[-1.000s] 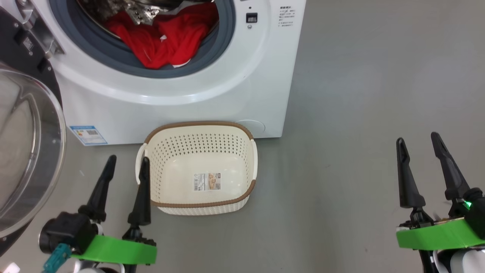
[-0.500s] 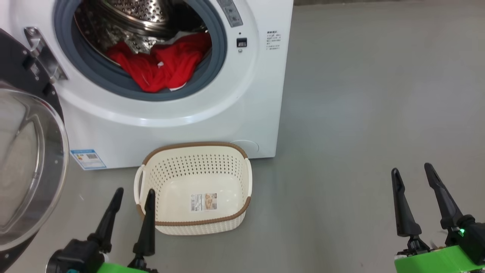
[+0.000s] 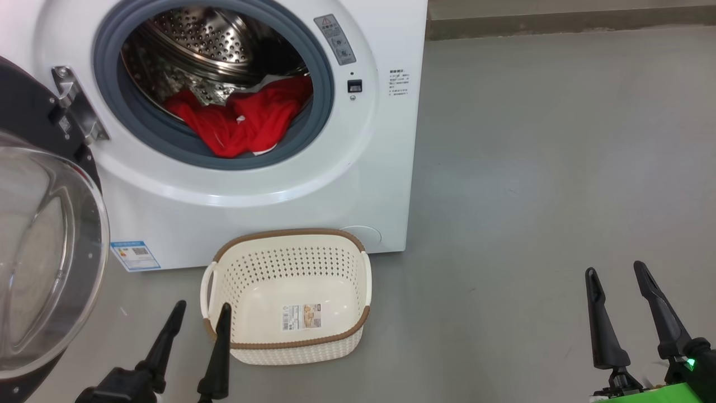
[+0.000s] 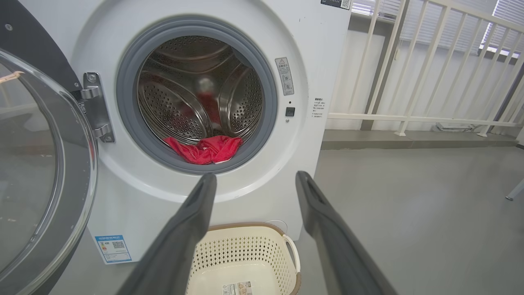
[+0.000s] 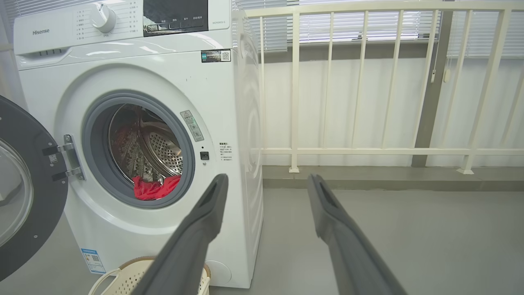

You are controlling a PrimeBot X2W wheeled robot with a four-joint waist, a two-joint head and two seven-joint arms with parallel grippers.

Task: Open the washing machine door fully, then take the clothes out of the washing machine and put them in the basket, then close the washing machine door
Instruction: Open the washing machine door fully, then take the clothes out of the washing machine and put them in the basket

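Two grippers, both spread and empty, sit low in the head view. The left gripper (image 3: 202, 308) is at the lower left, just beside the basket (image 3: 291, 232). The right gripper (image 3: 615, 268) is at the lower right, well apart from everything. The door (image 3: 50, 257) stands swung wide at the left edge, so I judge the opening done and the reach for the clothes (image 3: 246, 123) to be the step in hand. They lie as a red heap at the lower front of the drum (image 3: 212, 45), draped onto the grey ring (image 3: 321, 106), upper centre of the frame. The basket sits below them, against the foot of the washer (image 3: 363, 184), and holds nothing but its label.

The left gripper looks better placed: in its wrist view the heap sits just above the gap between its fingers. A good reach would go in over the bottom lip of the ring with the fingers wide. It should close deep on a thick fold, not on an edge, since loose cloth slips and may come out piecemeal. Steer clear of the door glass at the left. Lift the cloth free of the ring before lowering it to the basket, lest it snag or trail onto the floor.
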